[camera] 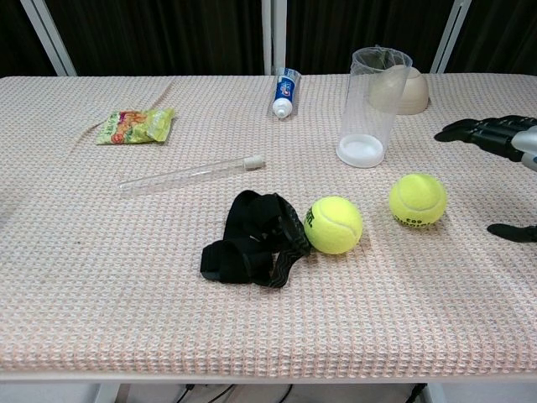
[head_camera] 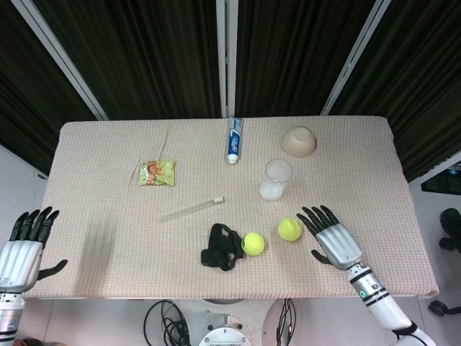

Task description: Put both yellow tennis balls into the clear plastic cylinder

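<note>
Two yellow tennis balls lie on the table: one (head_camera: 253,243) (camera: 334,224) touches a black strap, the other (head_camera: 289,229) (camera: 417,199) sits to its right. The clear plastic cylinder (head_camera: 276,179) (camera: 371,107) stands upright behind them, with nothing inside. My right hand (head_camera: 333,239) (camera: 497,138) hovers open, fingers spread, just right of the right-hand ball and not touching it. My left hand (head_camera: 23,245) is open beyond the table's left edge, far from everything; the chest view does not show it.
A black strap (head_camera: 221,246) (camera: 254,238) lies left of the balls. A clear test tube (head_camera: 191,210) (camera: 190,175), a green snack packet (head_camera: 157,172) (camera: 135,125), a toothpaste tube (head_camera: 235,140) (camera: 285,93) and an upturned beige bowl (head_camera: 298,141) (camera: 409,91) lie further back.
</note>
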Controlling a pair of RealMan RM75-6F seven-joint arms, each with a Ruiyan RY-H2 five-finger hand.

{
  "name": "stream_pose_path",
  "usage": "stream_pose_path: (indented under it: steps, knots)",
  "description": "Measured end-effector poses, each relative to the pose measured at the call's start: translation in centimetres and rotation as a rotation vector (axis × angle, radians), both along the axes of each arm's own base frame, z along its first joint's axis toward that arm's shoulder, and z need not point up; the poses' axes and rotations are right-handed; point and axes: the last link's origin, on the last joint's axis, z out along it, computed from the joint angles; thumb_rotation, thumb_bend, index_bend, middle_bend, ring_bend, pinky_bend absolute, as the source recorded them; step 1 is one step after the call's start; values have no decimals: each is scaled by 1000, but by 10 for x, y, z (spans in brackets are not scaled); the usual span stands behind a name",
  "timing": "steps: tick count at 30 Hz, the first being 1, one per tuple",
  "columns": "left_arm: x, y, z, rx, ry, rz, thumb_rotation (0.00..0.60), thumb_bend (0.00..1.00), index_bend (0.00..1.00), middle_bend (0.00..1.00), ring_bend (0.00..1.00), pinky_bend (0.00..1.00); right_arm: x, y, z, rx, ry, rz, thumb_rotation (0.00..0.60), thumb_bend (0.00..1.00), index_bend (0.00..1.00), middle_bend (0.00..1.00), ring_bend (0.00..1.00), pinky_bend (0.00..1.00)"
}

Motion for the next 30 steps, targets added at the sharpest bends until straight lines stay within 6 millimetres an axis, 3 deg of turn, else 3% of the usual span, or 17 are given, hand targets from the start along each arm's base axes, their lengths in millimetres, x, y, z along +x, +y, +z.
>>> stream_pose_path:
  steps: [8, 12, 14, 19, 24, 30]
  knots:
    - [-1, -1, 3, -1, -15, 5, 600, 33, 18, 0, 0, 0, 11, -24, -35, 85, 23, -25, 600, 219, 0, 0, 0, 13]
    - [-2, 0, 4, 12, -2, 11, 600, 33, 19, 0, 0, 0, 13, -30, -45, 83, 27, -7, 600, 236, 16, 43, 6, 159]
    - [-3, 0, 4, 19, -3, 19, 600, 33, 19, 0, 0, 0, 14, -32, -52, 80, 22, 8, 600, 248, 98, 118, 67, 280]
    - [-3, 0, 4, 16, -8, 22, 600, 33, 18, 0, 0, 0, 18, -34, -60, 45, -7, 48, 600, 296, 441, 374, 339, 576]
    - [-3, 0, 3, 1, -11, 24, 600, 34, 19, 0, 0, 0, 17, -32, -62, 16, -14, 63, 600, 320, 581, 459, 416, 649]
    - [-2, -1, 3, -8, -15, 21, 600, 33, 19, 0, 0, 0, 19, -33, -51, -42, -43, 78, 600, 328, 616, 475, 431, 657]
